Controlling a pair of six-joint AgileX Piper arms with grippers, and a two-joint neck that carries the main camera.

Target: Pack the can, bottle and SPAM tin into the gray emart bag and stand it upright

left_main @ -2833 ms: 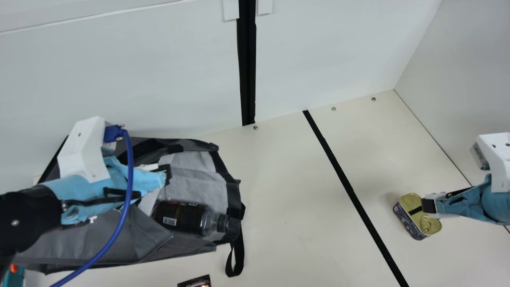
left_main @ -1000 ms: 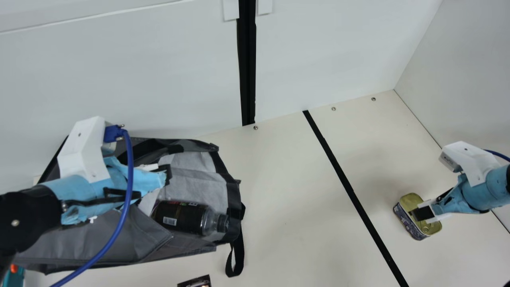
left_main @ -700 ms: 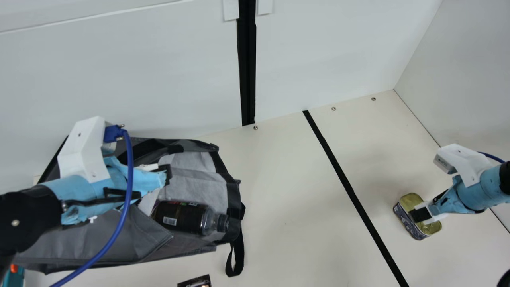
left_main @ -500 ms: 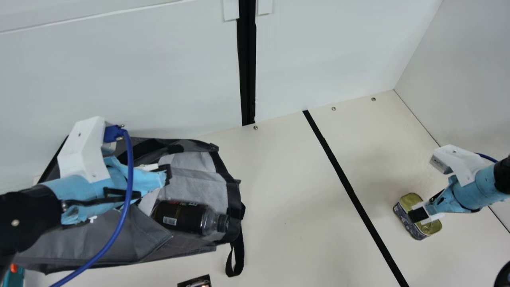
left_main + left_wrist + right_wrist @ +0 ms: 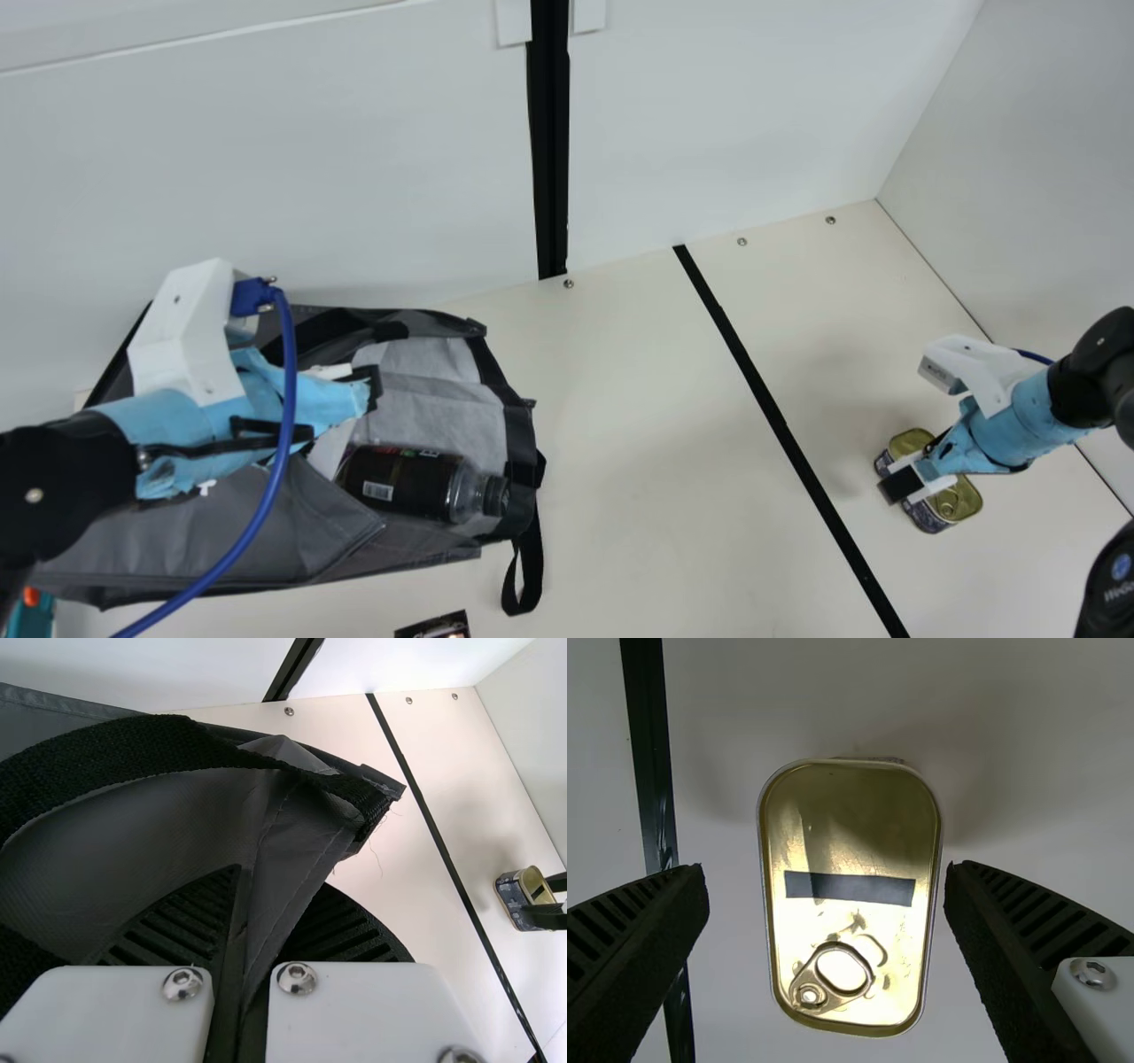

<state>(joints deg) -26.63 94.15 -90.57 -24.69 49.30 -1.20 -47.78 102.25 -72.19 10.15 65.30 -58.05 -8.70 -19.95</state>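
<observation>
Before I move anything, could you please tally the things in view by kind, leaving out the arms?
Bag: 1
Bottle: 1
Tin: 1
Kind unclear, cut off by the main view's edge: 2, a dark item and a teal-and-orange item
Total: 5

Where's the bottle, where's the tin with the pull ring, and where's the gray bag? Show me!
Bottle [image 5: 403, 483]: main view, on its dark label.
Tin [image 5: 850, 828]: right wrist view, on its gold lid.
Bag [image 5: 306, 540]: main view, on its gray outer side.
</observation>
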